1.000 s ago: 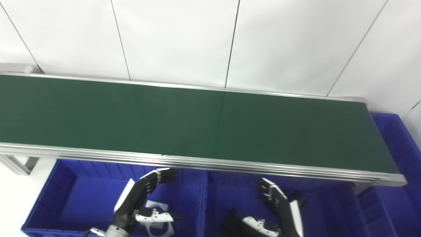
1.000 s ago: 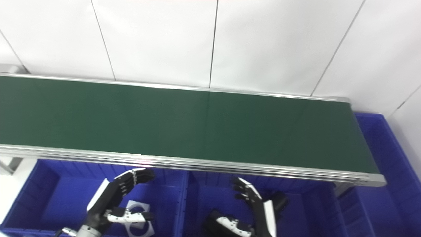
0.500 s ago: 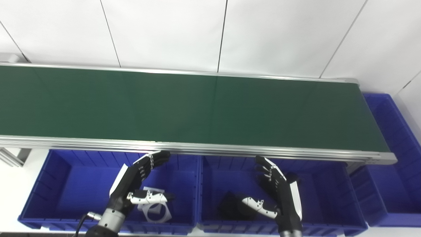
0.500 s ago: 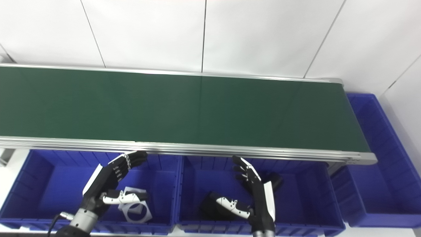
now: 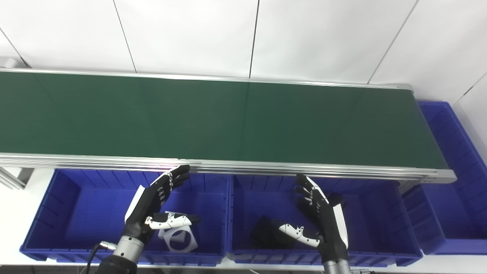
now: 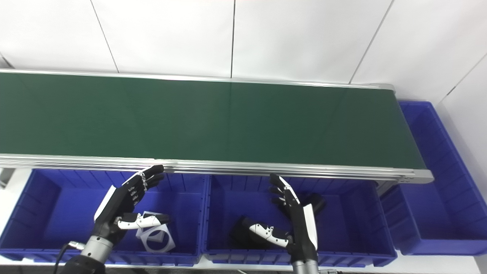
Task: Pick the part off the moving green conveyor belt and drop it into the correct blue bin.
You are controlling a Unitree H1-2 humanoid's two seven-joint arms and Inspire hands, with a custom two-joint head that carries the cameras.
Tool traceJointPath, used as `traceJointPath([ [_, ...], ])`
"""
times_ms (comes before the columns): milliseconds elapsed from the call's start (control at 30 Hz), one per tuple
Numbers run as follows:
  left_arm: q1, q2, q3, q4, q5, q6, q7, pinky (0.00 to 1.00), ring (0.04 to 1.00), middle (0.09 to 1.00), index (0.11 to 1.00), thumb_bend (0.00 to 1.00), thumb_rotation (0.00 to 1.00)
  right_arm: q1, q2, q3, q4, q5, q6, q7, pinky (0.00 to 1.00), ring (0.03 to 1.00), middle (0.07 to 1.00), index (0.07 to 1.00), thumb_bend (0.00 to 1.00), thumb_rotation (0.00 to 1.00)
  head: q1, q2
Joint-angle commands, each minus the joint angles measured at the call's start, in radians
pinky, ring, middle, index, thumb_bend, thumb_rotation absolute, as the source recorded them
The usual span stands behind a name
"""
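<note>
Below left hand [image 5: 152,205]: white parts.

Bare green belt [image 5: 228,118] above blue bins [image 5: 76,213]

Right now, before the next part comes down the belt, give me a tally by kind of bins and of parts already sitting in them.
Blue bins: 3 (left, middle, far right)
White square parts with a round hole: 2, in the left bin
Black parts: 2 (), in the middle bin
Parts on the green conveyor belt: 0
Total: 7
</note>
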Motion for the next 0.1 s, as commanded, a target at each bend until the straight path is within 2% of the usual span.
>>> traceJointPath([
  [0, -0.010, -0.004, 0.003, -0.006, 0.000, -0.024, -0.002, 0.85, 0.829, 0.860, 0.820, 0.77, 0.00, -0.013, -0.005, -0.005, -0.037, 0.019, 0.016, 0.025, 0.70, 0.800, 0.854, 0.859, 0.67, 0.08, 0.009, -0.001],
  [67, -0.011, -0.009, 0.004, 0.000, -0.011, -0.030, -0.008, 0.85, 0.822, 0.859, 0.822, 0.77, 0.00, -0.016, -0.010, -0.006, -0.041, 0.027, 0.025, 0.039, 0.70, 0.801, 0.857, 0.861, 0.67, 0.08, 0.015, -0.003],
])
